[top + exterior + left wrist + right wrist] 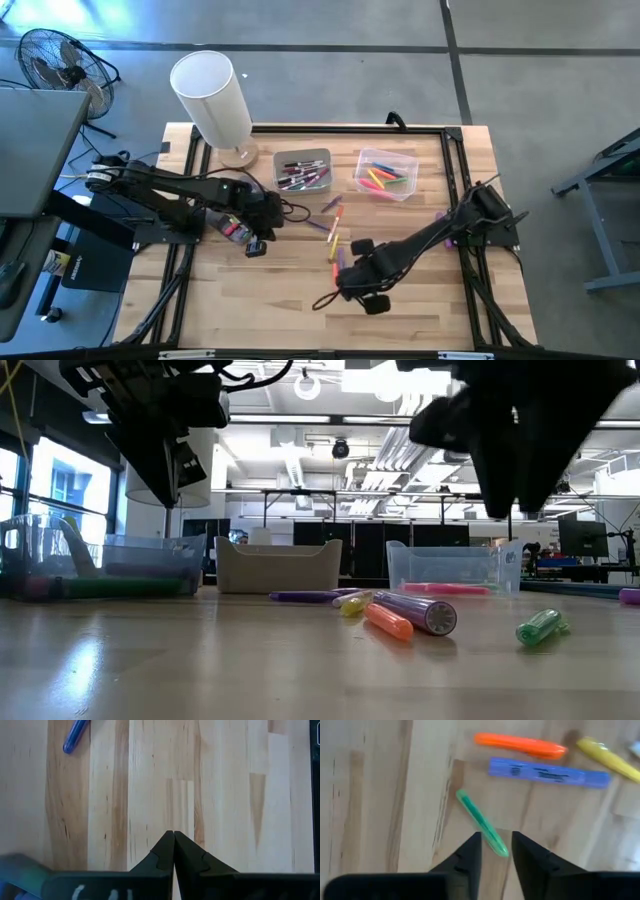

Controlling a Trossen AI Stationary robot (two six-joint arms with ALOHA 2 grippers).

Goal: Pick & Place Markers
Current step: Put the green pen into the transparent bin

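Observation:
Loose markers lie flat on the wood at the table's middle. In the right wrist view they are a green, an orange, a purple and a yellow one. My right gripper is open and hovers above the green marker, with its fingertips on either side of that marker's near end and clear of it. My left gripper is shut over bare wood left of the markers. A blue marker lies ahead of it.
A grey bin and a clear bin, both holding markers, stand toward the far edge. Another clear bin sits at the left under my left arm. A white cylinder stands at the far left corner. Bare wood lies along the near edge.

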